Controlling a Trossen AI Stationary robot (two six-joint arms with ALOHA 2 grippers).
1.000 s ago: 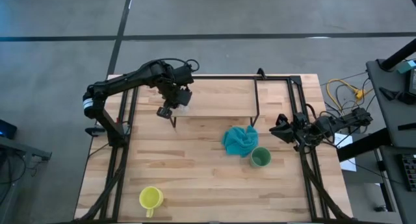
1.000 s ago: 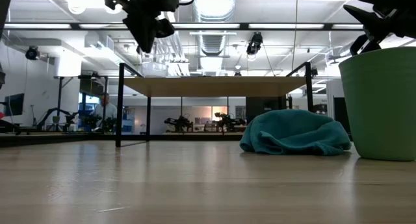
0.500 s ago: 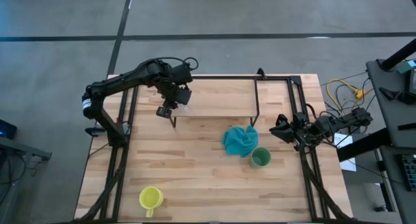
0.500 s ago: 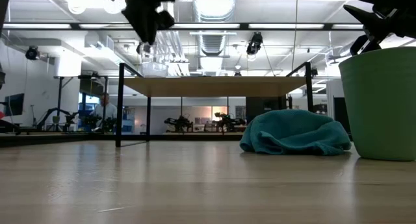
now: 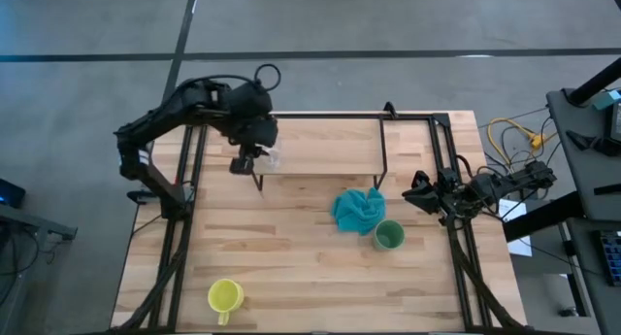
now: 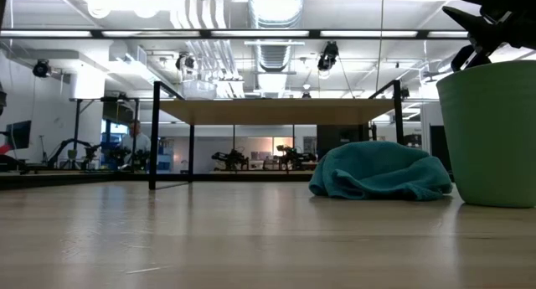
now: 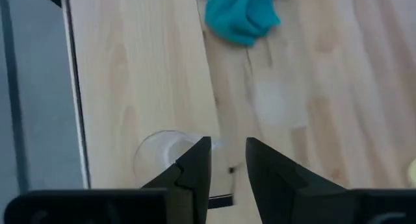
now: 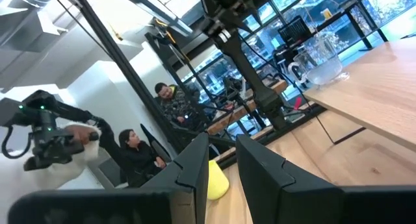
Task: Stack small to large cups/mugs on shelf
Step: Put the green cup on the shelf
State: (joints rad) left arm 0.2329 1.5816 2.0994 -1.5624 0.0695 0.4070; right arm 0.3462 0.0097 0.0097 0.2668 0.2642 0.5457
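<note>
One glass cup [image 5: 269, 159] released on shelf [image 5: 330, 146]; left gripper [image 5: 243, 164] has lifted away.

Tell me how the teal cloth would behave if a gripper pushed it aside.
The teal cloth lies crumpled in soft folds on the table, so it would probably bunch and drag rather than slide as one piece. It looks light. It sits close to the green cup, so a push that way might nudge it.
</note>
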